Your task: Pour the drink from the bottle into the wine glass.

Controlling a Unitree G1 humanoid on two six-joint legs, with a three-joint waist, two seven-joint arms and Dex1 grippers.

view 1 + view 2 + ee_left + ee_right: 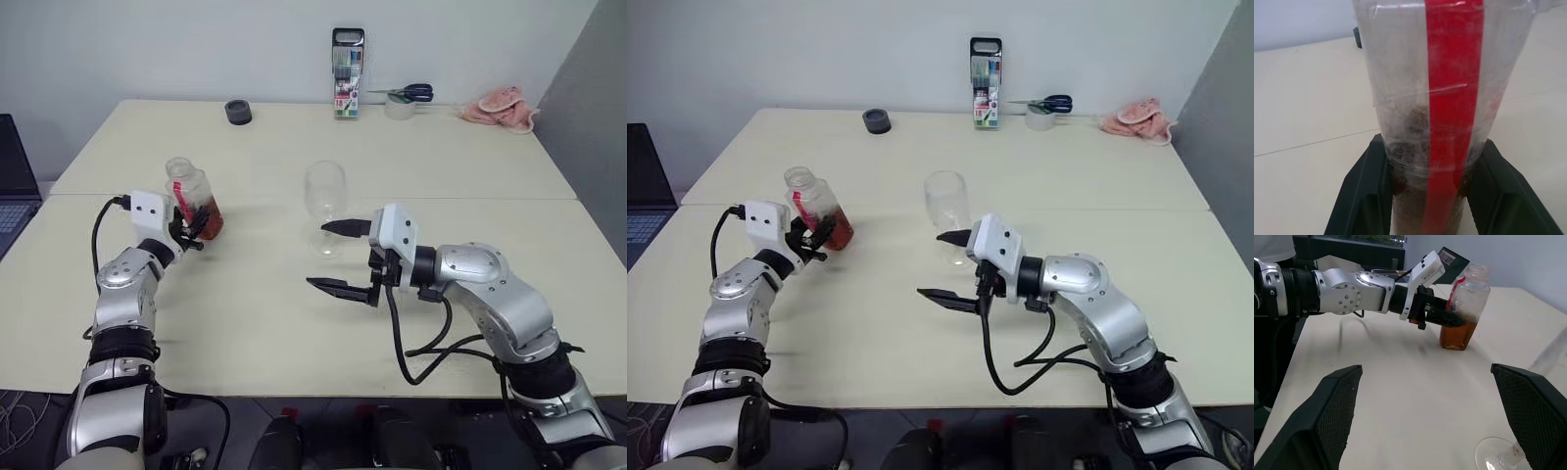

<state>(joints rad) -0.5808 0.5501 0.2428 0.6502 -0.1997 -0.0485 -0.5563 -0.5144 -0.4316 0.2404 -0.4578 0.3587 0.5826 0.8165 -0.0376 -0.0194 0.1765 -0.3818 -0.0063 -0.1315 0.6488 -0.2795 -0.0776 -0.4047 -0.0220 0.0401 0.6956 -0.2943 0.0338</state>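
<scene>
A: Table (294, 323) status? Edges, room?

B: Bare top across centre and lower frame, seam running across mid-frame. Clutter only along the upper edge: marker case (347, 73), scissors (404, 93), pink cloth (502, 108), black ring (238, 112).

A: Arms?

B: Left gripper (192, 227) at mid-left, fingers pinching the bottle (194, 201) low on its body. Bottle uncapped, leaning slightly. Right gripper (338, 257) at centre, fingers spread wide, holding nothing, just beside the wine glass (325, 208).

A: Glass, drink?

B: Glass upright at centre, well clear of every edge. Drink (1458, 335) sits in the bottle's bottom.
</scene>
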